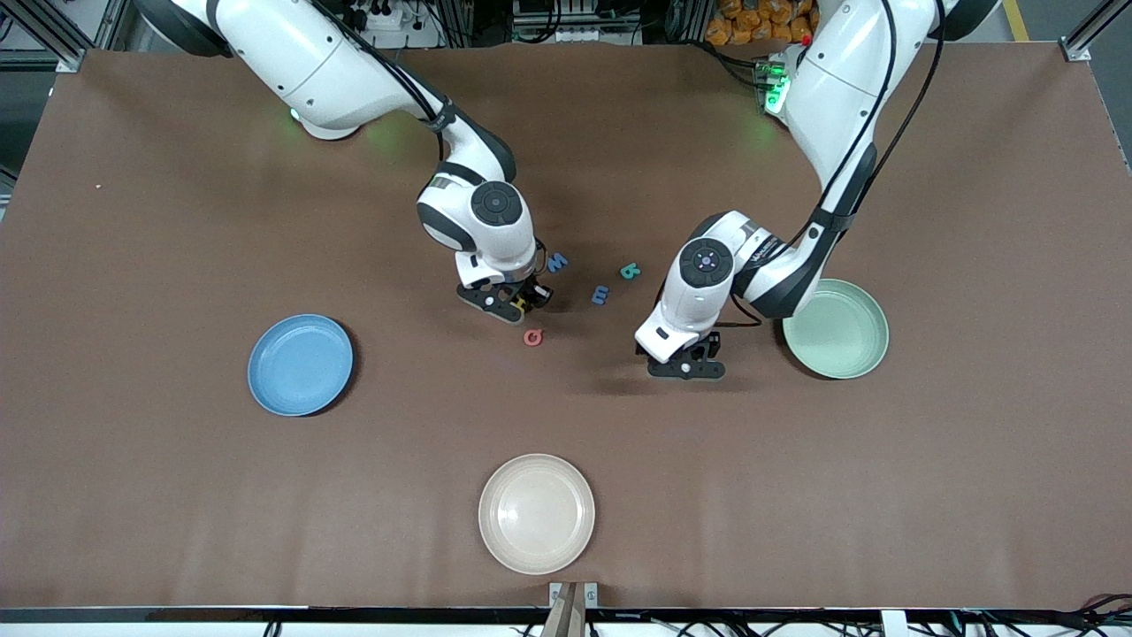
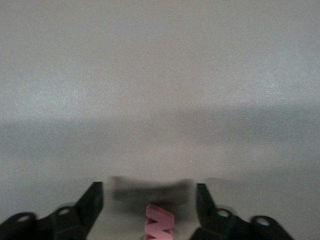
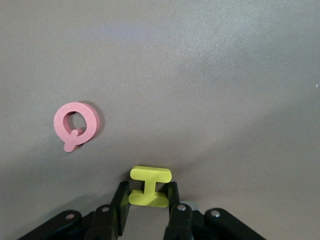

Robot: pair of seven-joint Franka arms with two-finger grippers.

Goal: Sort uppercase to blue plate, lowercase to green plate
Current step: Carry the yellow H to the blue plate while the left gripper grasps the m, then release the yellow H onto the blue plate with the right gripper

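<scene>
Right gripper [image 3: 148, 200], jaws pinching a yellow H [image 3: 149, 186], is low over the tabletop [image 1: 177, 221]; red Q [image 1: 532, 337] lies at its 5 o'clock. Left gripper [image 2: 150, 202], jaws spread around a half-cropped red letter [image 2: 159, 227]. Blue plate [image 1: 300, 364] and green plate [image 1: 836, 328] sit apart.

Evenly lit from overhead, soft shadows pooled under both arms on the brown table [image 1: 177, 495]. Faint sheen on the beige plate [image 1: 537, 513]. Left wrist view reasonably sharp, red letter [image 2: 159, 224] clear-edged. Right wrist view sharp.
</scene>
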